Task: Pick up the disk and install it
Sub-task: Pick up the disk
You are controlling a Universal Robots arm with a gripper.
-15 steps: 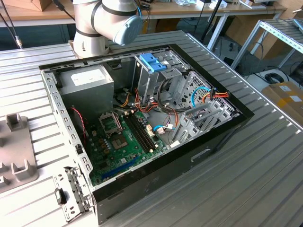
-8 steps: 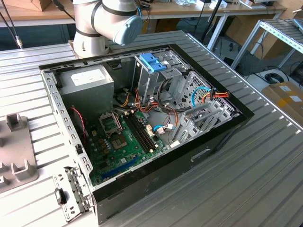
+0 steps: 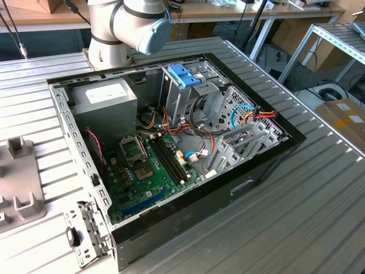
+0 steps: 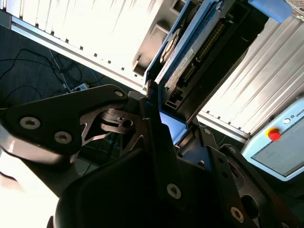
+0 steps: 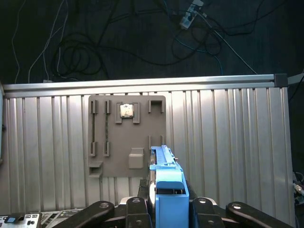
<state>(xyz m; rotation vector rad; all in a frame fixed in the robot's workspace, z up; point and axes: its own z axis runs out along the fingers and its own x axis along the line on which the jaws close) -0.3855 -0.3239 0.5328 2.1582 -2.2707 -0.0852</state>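
While the gripper [image 5: 168, 211] clamps the disk [image 5: 165, 164] (seen edge-on), the arm [image 3: 128, 25] holds it above the ribbed table [image 5: 228, 142].

Robotics lab: ribbed aluminium table [image 3: 319, 217], opened computer case [image 3: 228, 197], wooden workbenches [image 3: 228, 11], floor cables [image 5: 95, 52].

Bright even light, glare on table [image 4: 85, 23], dark floor [image 5: 270, 28]

Loose cables [image 3: 259, 115] beside metal cage [image 3: 183, 97]
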